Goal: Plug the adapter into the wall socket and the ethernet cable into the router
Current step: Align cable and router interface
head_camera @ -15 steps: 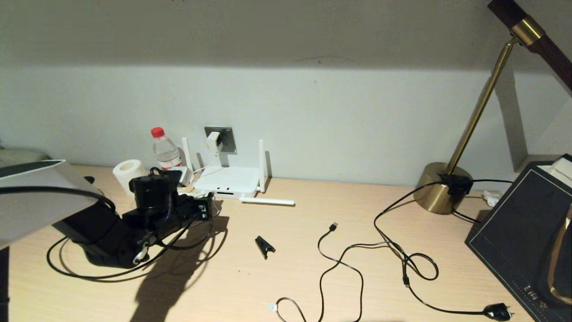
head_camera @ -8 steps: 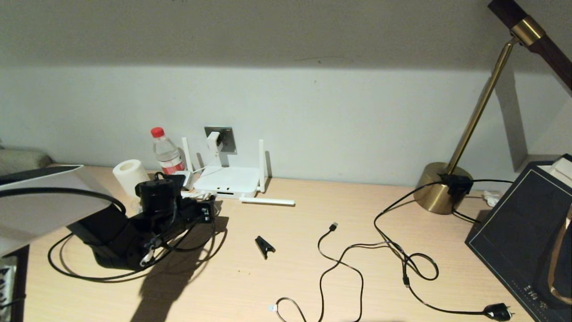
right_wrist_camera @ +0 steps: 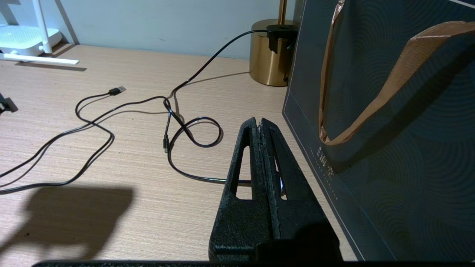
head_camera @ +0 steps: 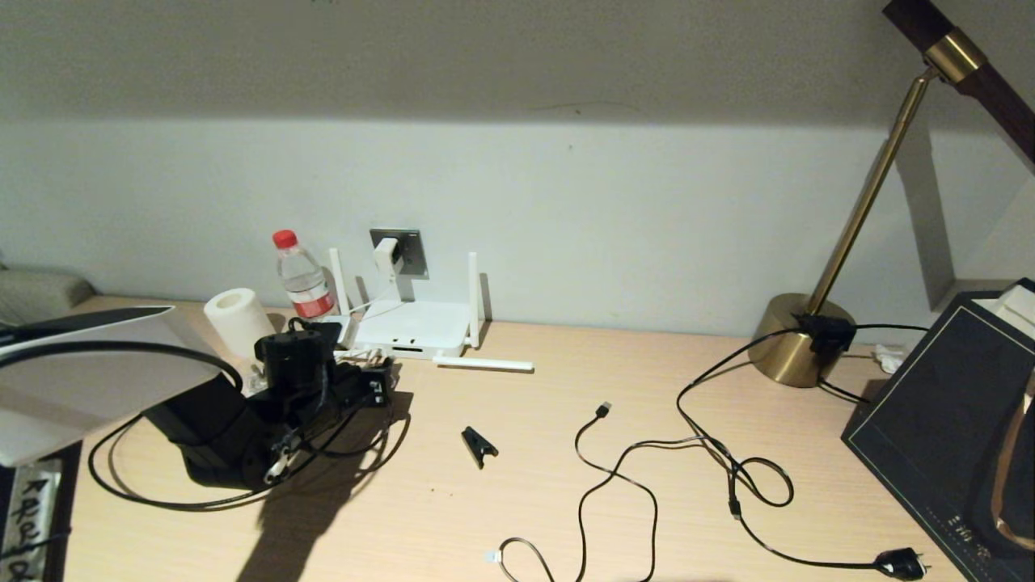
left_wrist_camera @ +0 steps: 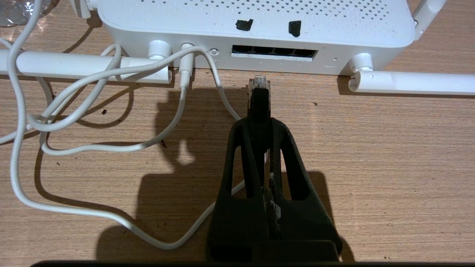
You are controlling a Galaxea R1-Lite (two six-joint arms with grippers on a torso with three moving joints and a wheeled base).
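One plug left: my left gripper [left_wrist_camera: 259, 122] pinches the ethernet cable [left_wrist_camera: 258, 97] mid-frame, tip just short of the router [left_wrist_camera: 256, 33]. I'd slide straight (no wiggling) into the port row.

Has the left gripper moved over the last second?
Yes. The left gripper, shut on the ethernet cable, has crept rightward toward the router.

Dim warm light, hard dark shadows
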